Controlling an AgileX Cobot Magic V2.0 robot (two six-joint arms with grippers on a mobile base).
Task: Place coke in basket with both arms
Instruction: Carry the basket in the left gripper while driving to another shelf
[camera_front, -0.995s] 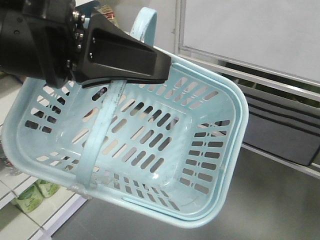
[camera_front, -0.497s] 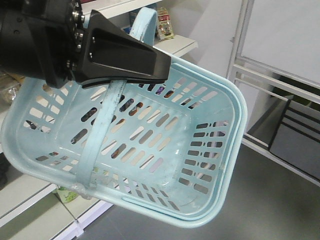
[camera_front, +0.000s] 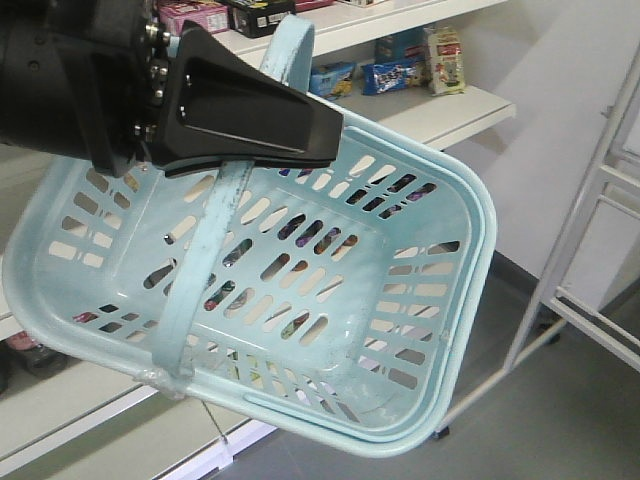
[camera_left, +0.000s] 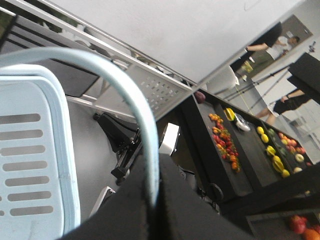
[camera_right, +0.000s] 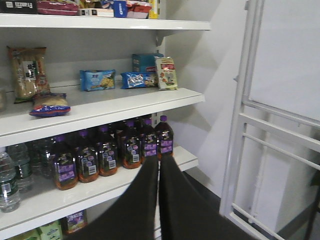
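Left side, front view: your left gripper (camera_front: 325, 135) is clenched on the hoop handle (camera_front: 215, 225) of the basket (camera_front: 484, 212). The left wrist view confirms it, with the handle pinched between the fingers. The basket hangs tilted in the air with its open side toward the camera. Nothing lies in it.

Judgement: the basket is light, stiff plastic, but held by the hoop alone it will likely swing. Steady it before anything drops in.

Right side: your right gripper (camera_right: 158, 162) has its fingers pressed together on nothing. It faces a shelf (camera_right: 125, 106) stocked, left to right, with clear water bottles (camera_right: 9, 181), then dark bottles with purple labels (camera_right: 131, 147). Snack packs (camera_right: 97, 80) sit on the board above.

The coke is not in any view, so find it first.

Judgement: a small contoured bottle should be rigid and fairly light, with smooth and slippery sides. Open the right fingers and close them across the narrow waist, below the cap. Lower it into the basket; don't drop it.
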